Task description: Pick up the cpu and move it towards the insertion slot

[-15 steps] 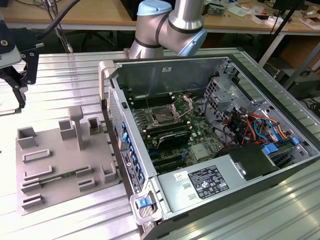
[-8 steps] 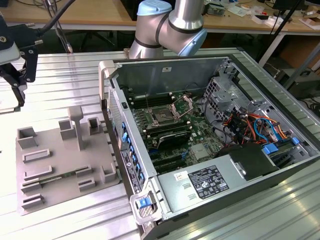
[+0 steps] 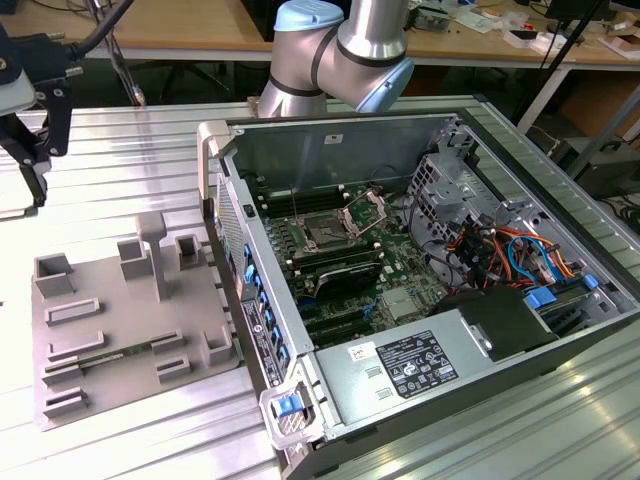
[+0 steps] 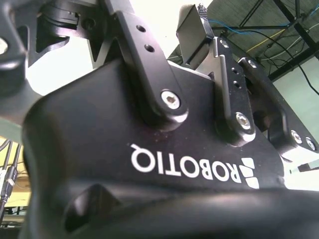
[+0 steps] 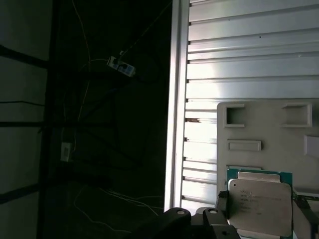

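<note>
Half done, by judgement: pinched cpu [image 5: 260, 208] by opposite sides between fingers [image 5: 223, 204], held above grey fixture [image 5: 269, 130] near edge of counter [image 5: 239, 59]. Carry step in hand. Needed level travel to insertion slot [image 3: 325, 236] inside open case [image 3: 330, 150], well apart.

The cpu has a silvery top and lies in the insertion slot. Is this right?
Wrong place. The cpu has a silvery top but is held between the fingers of the gripper, not in the insertion slot; the first wrist view shows it.

Ribbed metal table [image 3: 130, 150]; grey plastic fixture [image 3: 110, 300] and open computer case [image 3: 320, 150] rest on it.
</note>
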You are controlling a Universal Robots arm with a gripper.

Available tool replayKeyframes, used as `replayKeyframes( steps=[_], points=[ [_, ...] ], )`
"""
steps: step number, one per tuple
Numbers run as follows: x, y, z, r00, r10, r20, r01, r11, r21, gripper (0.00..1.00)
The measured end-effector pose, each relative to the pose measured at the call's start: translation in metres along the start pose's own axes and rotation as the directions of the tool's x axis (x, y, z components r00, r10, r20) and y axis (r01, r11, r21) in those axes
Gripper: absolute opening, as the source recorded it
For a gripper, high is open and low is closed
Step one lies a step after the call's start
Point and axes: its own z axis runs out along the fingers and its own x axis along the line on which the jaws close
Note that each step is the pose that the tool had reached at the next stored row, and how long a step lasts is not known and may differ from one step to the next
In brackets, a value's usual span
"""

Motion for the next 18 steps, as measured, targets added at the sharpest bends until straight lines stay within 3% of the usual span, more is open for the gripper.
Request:
replayKeyframes(
  steps=[18],
  points=[
    [0.0, 0.0002, -0.0115, 1.0, 0.0, 0.0001, 0.0, 1.0, -0.0017, 0.53]
  ],
)
